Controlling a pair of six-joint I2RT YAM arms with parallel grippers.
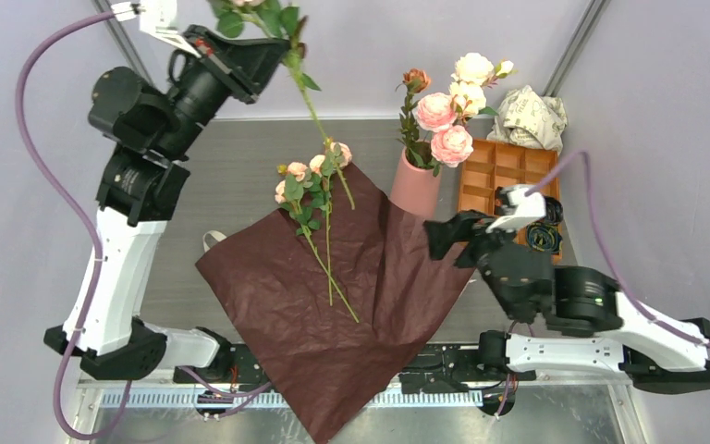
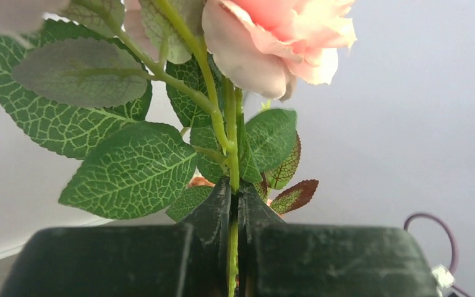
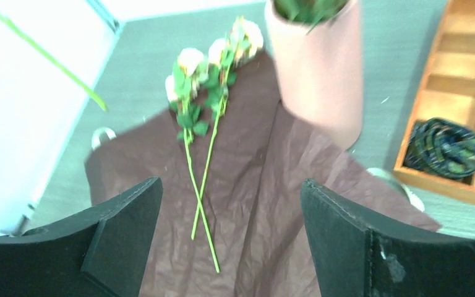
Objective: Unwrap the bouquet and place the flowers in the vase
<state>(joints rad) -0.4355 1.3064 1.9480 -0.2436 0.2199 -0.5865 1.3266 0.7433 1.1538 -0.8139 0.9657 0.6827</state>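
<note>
**Bouquet unwrapped, vase part filled, three stems to go**

Nearest the arm bases, at lower centre of the overhead view, the dark red paper (image 1: 333, 314) lay spread open and flat, one corner reaching past the table's near edge. The unwrapping looked done.

At centre right, the right claw (image 1: 436, 239) hovered over the paper's right edge. Its fingers were wide apart with nothing between them, and its own camera looked down on the paper and two loose stems.

Further back, at the centre of the frame, two loose stems (image 1: 319, 236) lay crossed on the paper with their blooms toward the far side. Neither claw touched them.

Just right of those blooms stood the pink vase (image 1: 416, 190), upright at the paper's far corner, with several roses (image 1: 448, 116) already in it. Beyond it, at upper right, sat an orange tray (image 1: 508, 171) and a crumpled paper ball (image 1: 529, 116).

Farthest off, at upper left, the left claw (image 1: 282, 55) was clamped tight on one leafy rose stem (image 1: 312, 102), held high and well apart from the vase.

By my reading, that stem and the two on the paper remained to go in.
</note>
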